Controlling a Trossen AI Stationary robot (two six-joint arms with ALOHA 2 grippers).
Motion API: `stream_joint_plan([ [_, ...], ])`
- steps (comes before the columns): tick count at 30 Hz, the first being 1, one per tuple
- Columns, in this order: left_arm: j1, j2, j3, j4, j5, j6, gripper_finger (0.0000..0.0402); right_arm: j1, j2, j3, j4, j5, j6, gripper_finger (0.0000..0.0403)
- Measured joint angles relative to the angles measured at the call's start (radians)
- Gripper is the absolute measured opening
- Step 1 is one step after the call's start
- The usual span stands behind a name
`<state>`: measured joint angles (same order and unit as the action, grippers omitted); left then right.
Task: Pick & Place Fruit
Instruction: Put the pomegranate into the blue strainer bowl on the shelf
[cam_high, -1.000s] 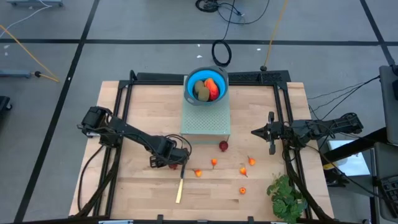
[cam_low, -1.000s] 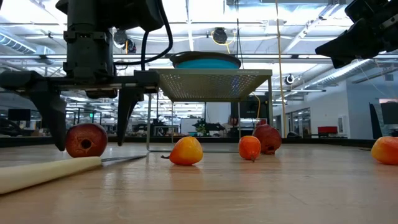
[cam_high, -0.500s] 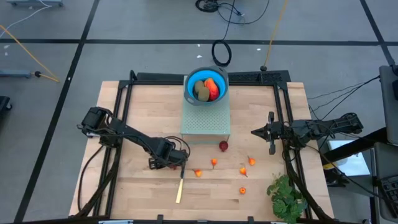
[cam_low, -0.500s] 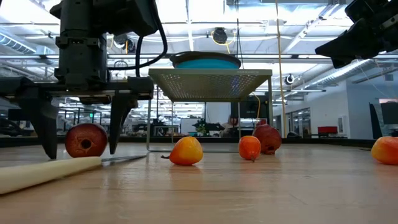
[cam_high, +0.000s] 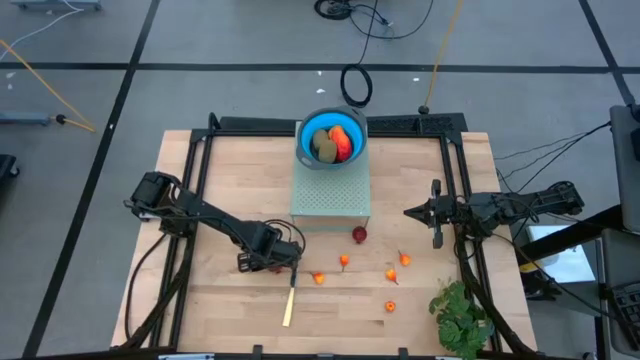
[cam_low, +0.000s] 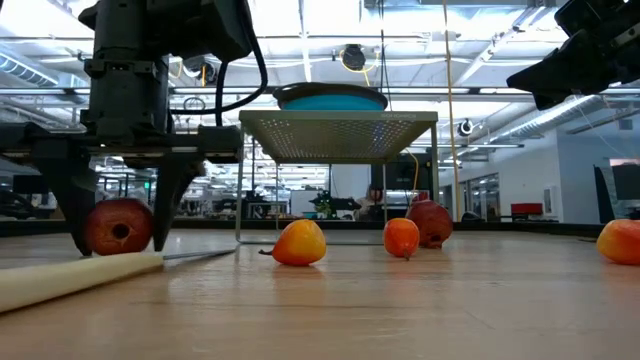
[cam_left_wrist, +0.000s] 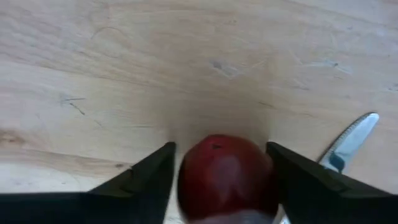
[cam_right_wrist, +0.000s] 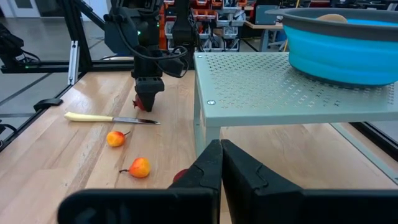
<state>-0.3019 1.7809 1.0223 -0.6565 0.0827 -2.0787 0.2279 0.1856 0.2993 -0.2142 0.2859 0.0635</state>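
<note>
My left gripper (cam_high: 272, 263) points down at the table's near left, with a dark red ball (cam_left_wrist: 227, 177) between its fingers; the ball rests on the wood (cam_low: 118, 227). My right gripper (cam_high: 408, 212) is shut and empty, held above the table at the right. A second dark red ball (cam_high: 359, 234) and several tiny orange bits (cam_high: 343, 261) lie on the table. A blue bowl (cam_high: 331, 140) on a grey perforated stand (cam_high: 331, 198) holds a red-orange oblong (cam_high: 342, 141) and two olive-brown ovals (cam_high: 323, 146). My left gripper pinches the dark red ball by its two opposite sides (cam_left_wrist: 186, 180) between its two fingers. The fingers (cam_low: 165, 200) come from above, pointing down. The ball sits on the table between the fingertips.
A pale-handled knife (cam_high: 290, 300) lies just near of my left gripper, its blade (cam_left_wrist: 348, 143) close to the ball. A leafy green bunch (cam_high: 460, 315) lies at the near right corner. Black frame rails (cam_high: 200, 170) run along the table's sides.
My left gripper's fingers have closed in from a wider gap onto the dark red ball. The gripper and the ball have shifted slightly toward the table's left edge; the ball stays on the wood.
</note>
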Motion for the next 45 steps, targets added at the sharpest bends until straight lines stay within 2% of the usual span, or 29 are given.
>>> stream_joint_plan([
  [4, 0.000, 0.000, 0.000, 0.003, -0.001, 0.000, 0.0188, 0.000, 0.000, 0.000, 0.000, 0.000, 0.000, 0.0000],
  [7, 0.000, 0.000, 0.000, 0.005, 0.001, -0.003, 0.0170, 0.000, 0.000, 0.000, 0.000, 0.000, 0.000, 0.0000],
  [17, 0.001, -0.029, -0.001, 0.022, -0.003, 0.028, 0.0197, 0.000, 0.000, 0.000, 0.000, 0.000, 0.000, 0.0000],
  [25, 0.001, -0.202, -0.001, 0.041, -0.118, 0.100, 0.0170, 0.000, 0.000, 0.000, 0.000, 0.000, 0.000, 0.0000],
  [34, -0.003, -0.444, -0.001, 0.107, -0.258, 0.219, 0.0194, 0.000, 0.000, 0.000, 0.000, 0.000, 0.000, 0.0000],
  [45, -0.003, -0.588, 0.001, 0.224, -0.346, 0.323, 0.0197, 0.000, 0.000, 0.000, 0.000, 0.000, 0.000, 0.0000],
])
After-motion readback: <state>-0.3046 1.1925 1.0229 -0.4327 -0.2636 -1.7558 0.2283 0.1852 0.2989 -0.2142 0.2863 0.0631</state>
